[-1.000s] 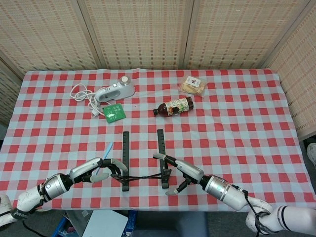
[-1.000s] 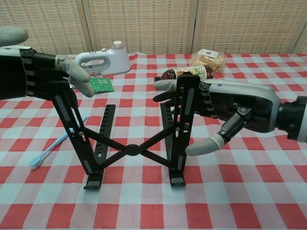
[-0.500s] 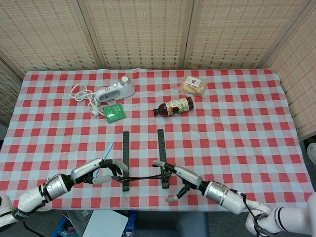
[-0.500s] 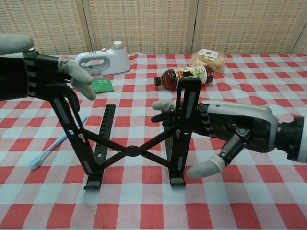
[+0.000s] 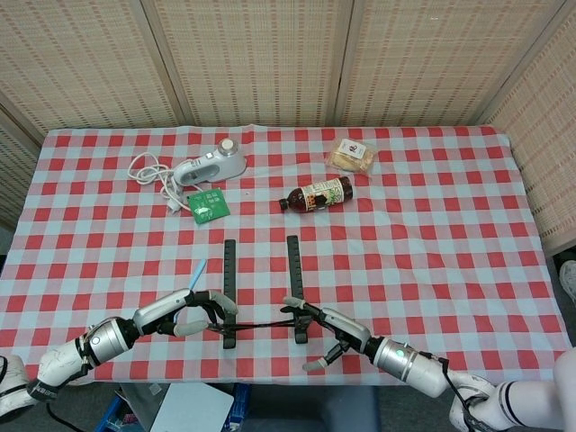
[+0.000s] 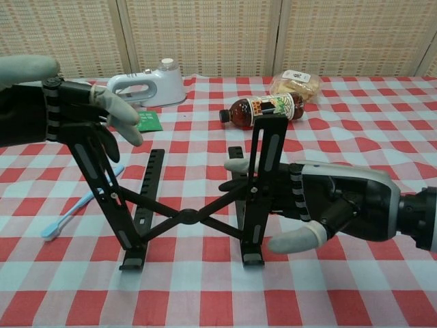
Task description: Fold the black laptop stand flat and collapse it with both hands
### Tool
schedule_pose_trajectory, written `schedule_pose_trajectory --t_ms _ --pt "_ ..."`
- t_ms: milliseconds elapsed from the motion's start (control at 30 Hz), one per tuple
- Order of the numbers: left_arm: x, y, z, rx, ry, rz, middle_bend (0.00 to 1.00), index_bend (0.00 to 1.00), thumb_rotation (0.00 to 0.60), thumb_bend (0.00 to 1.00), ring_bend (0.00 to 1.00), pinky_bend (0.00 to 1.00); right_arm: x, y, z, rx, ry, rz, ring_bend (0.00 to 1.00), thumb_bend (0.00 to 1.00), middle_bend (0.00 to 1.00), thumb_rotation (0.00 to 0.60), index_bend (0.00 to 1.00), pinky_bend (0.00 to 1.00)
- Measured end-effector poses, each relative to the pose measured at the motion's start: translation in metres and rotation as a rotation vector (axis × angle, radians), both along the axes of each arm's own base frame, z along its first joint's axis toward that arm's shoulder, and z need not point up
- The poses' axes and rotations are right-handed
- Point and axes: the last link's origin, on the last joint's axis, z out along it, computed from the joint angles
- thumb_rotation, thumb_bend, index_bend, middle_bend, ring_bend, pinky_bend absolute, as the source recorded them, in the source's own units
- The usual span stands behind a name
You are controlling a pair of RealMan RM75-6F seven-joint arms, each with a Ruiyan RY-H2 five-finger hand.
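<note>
The black laptop stand [image 6: 186, 215] stands unfolded near the table's front edge, both uprights raised and joined by a crossed brace. In the head view its two base rails [image 5: 292, 263] run away from me. My left hand [image 6: 76, 113] grips the top of the left upright, hiding that end. My right hand [image 6: 328, 208] wraps the lower half of the right upright, thumb in front and a finger behind, so the upright's top stands bare. From above, the left hand [image 5: 184, 312] and right hand [image 5: 335, 328] flank the stand.
A brown bottle [image 5: 315, 193] lies behind the stand, with a snack packet [image 5: 352, 155] further back. A white corded appliance [image 5: 209, 166] and a green packet [image 5: 208, 204] sit at back left. A blue toothbrush [image 6: 80, 203] lies left of the stand. The front table edge is close.
My right hand has slid slightly down the right upright. The left hand shifted slightly right, still on the left upright.
</note>
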Motion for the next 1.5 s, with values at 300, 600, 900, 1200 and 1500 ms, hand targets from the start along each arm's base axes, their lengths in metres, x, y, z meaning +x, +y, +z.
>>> schedule_pose_trajectory --t_ms 300,600,900,1200,1500 --pt "-0.003 0.002 -0.001 0.011 0.003 0.018 0.28 0.26 0.267 0.22 0.32 0.36 -0.003 0.003 -0.001 0.108 -0.042 -0.099 0.0 0.0 0.09 0.6 0.0 0.01" --pt "-0.007 0.007 0.0 0.062 0.033 0.003 0.28 0.24 0.346 0.22 0.32 0.36 -0.001 0.0 0.004 0.069 -0.038 -0.062 0.0 0.0 0.09 0.6 0.0 0.01" --pt "-0.016 0.008 -0.003 0.183 0.152 -0.109 0.28 0.24 0.495 0.22 0.3 0.36 0.014 -0.015 0.034 -0.049 -0.072 0.003 0.0 0.0 0.09 0.6 0.0 0.01" --pt "-0.022 0.007 -0.016 0.281 0.289 -0.204 0.28 0.25 0.6 0.22 0.29 0.36 0.021 -0.027 0.058 -0.132 -0.099 0.002 0.0 0.0 0.09 0.6 0.0 0.01" --pt "-0.03 0.006 -0.037 0.363 0.451 -0.237 0.28 0.32 0.6 0.22 0.29 0.36 0.017 -0.027 0.057 -0.133 -0.091 -0.014 0.0 0.0 0.09 0.6 0.0 0.01"
